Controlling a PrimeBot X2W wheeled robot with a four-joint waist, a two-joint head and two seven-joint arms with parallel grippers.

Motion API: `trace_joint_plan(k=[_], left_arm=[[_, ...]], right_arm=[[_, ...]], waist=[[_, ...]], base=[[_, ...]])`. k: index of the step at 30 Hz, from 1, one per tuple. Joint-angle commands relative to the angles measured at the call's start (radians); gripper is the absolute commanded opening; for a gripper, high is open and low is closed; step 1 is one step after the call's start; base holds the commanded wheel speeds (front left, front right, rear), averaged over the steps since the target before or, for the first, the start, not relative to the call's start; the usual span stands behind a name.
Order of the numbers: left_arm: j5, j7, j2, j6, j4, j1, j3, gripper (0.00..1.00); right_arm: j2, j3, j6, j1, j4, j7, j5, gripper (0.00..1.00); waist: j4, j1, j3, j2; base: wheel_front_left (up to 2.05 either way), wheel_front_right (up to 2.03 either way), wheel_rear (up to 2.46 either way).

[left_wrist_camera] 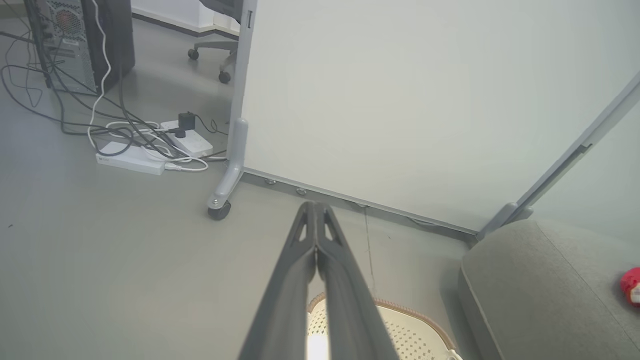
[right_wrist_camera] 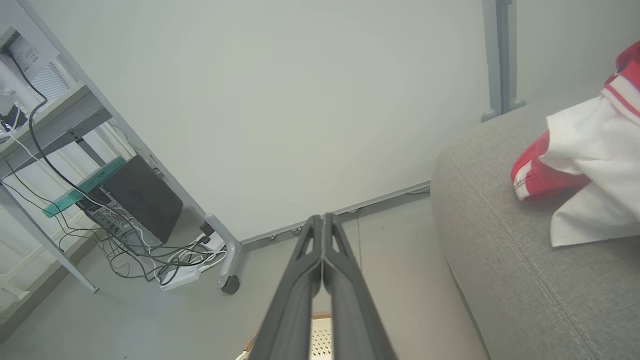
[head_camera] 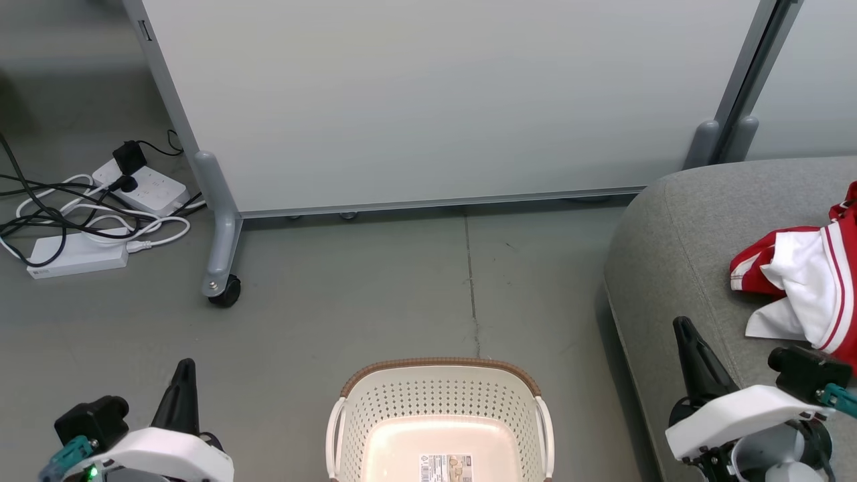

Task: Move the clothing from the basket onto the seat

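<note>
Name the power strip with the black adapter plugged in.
The farther power strip, beside the partition leg, holds the black adapter; the nearer power strip lacks one.

Clothing (head_camera: 803, 281) on seat (head_camera: 676, 261), right of basket (head_camera: 438, 402)

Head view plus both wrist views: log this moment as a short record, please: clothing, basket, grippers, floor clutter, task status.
clothing: red-and-white heap lying on the seat
basket: on the floor left of the seat; bare bottom and label sticker showing
left gripper: shut, empty
right gripper: shut, empty
floor clutter: power strips and cables beside the wheeled partition
task status: not done, judging by the visible part of the basket
</note>
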Motion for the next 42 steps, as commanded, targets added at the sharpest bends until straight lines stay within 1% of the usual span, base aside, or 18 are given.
trace_joint_plan(k=[1,10,11,25,42], left_arm=[[-0.042,0.014,0.003,-0.010,-0.003,-0.049,0.029,0.00],[-0.155,0.062,-0.014,-0.034,0.024,-0.094,0.082,0.00],[-0.155,0.062,-0.014,-0.034,0.024,-0.094,0.082,0.00],[-0.313,0.127,-0.038,-0.067,0.062,-0.155,0.151,0.00],[-0.481,0.192,-0.060,-0.103,0.103,-0.218,0.221,0.00]], right_arm=[[-0.007,-0.003,0.000,-0.046,0.004,-0.002,0.056,0.00],[-0.009,-0.002,0.000,-0.091,0.053,-0.003,0.202,0.00],[-0.009,-0.002,0.000,-0.091,0.053,-0.003,0.202,0.00],[-0.010,-0.001,0.000,-0.154,0.122,-0.005,0.400,0.00],[-0.012,0.000,0.000,-0.219,0.193,-0.007,0.606,0.00]], waist=[[0.000,0.0000,0.001,0.0000],[-0.001,0.0000,0.006,0.0000],[-0.001,0.0000,0.006,0.0000],[-0.002,0.0000,0.013,0.0000],[-0.004,0.0000,0.022,0.0000]], base=[[0.00,0.00,0.00],[0.00,0.00,0.00],[0.00,0.00,0.00],[0.00,0.00,0.00],[0.00,0.00,0.00]])
